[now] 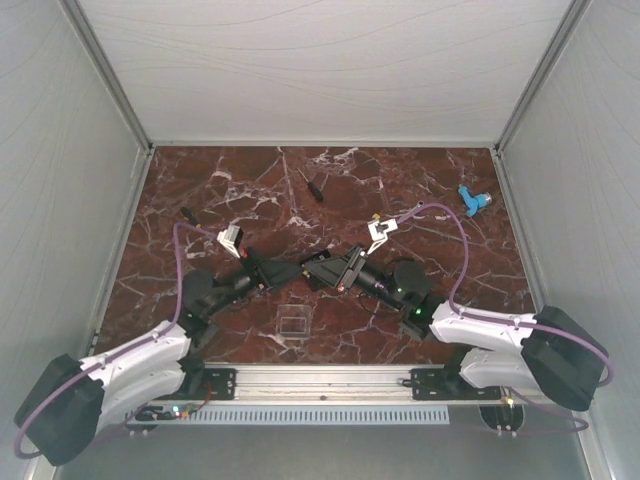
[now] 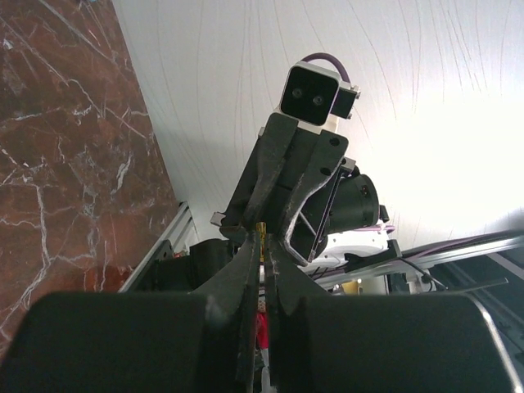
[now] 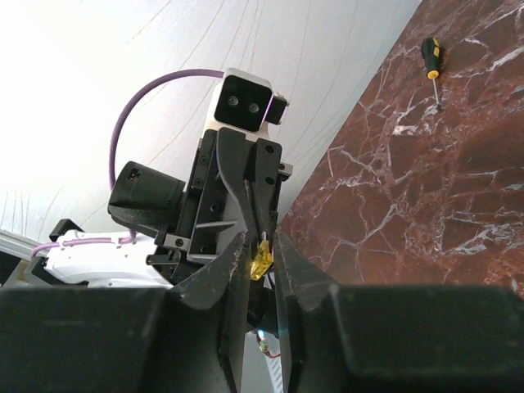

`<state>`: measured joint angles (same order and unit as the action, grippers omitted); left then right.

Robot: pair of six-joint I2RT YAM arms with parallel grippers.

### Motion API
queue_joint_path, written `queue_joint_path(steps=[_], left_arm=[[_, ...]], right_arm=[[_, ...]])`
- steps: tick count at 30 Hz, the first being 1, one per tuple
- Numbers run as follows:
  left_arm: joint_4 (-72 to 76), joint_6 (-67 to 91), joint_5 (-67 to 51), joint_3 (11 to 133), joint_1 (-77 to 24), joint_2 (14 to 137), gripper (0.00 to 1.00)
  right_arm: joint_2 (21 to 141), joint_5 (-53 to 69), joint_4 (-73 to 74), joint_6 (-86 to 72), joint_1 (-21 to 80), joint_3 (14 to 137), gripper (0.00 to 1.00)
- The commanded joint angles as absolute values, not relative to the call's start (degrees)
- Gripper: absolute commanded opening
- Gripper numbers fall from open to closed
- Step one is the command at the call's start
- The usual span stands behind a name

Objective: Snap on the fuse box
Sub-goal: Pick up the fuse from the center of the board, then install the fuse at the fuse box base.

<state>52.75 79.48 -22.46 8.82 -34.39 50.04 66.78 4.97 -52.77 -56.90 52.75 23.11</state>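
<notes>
The fuse box shows in the top view, partly hidden under the gripper tips. My two grippers meet tip to tip above the middle of the table, the left gripper [image 1: 303, 272] against the right gripper [image 1: 324, 269]. In the right wrist view a small yellow fuse [image 3: 262, 262] sits between the narrow jaws of my right gripper [image 3: 260, 247], close against both pads. Its thin metal prong runs up into the tips of the left gripper [image 3: 263, 233]. In the left wrist view my left gripper [image 2: 262, 246] is shut, with the yellow fuse [image 2: 260, 231] showing at its tips.
A clear square lid [image 1: 292, 323] lies flat near the front, just below the grippers. A black screwdriver [image 1: 316, 187] lies towards the back, but the screwdriver in the right wrist view is the black piece at the left. A blue part [image 1: 472, 201] sits at the right, a small black piece [image 1: 187, 213] at the left.
</notes>
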Motion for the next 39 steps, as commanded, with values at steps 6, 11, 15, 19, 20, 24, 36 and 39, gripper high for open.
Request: queue_joint_path(steps=[6,11,15,19,20,24,36,39], left_arm=[[63.3,81.3,-22.4,8.3,-35.0,53.2,0.02],[57.7,77.6,-20.7,7.9,-34.8,51.6,0.17],[45.8,70.8,-19.7,9.2,-33.1,49.5,0.26],[35.2,62.7,-20.0,11.8,-29.6,49.9,0.32],[34.1,60.9,-20.4,12.3,-28.4,50.6,0.33],[29.4,54.3,-20.9,15.3,-24.9,55.0,0.39],[29.6,45.7,-31.8,24.8,-18.0,77.7,0.58],[32.6,46.8,-34.2,24.4,-17.9,81.7,0.60]], right_arm=[[67.1,7.4,-55.1,-56.9,51.5,24.7,0.00],[67.3,12.6,-47.7,-55.1,48.2,27.6,0.00],[67.8,16.8,-38.4,-51.4,44.9,30.8,0.00],[69.1,18.7,-28.4,-46.1,42.1,34.6,0.00],[69.7,19.0,-25.8,-44.0,41.7,35.8,0.00],[73.7,19.1,-15.9,-37.0,40.8,41.3,0.00],[87.8,11.9,12.0,-20.2,42.7,60.1,0.00],[91.3,8.9,16.8,-17.4,44.3,63.8,0.00]])
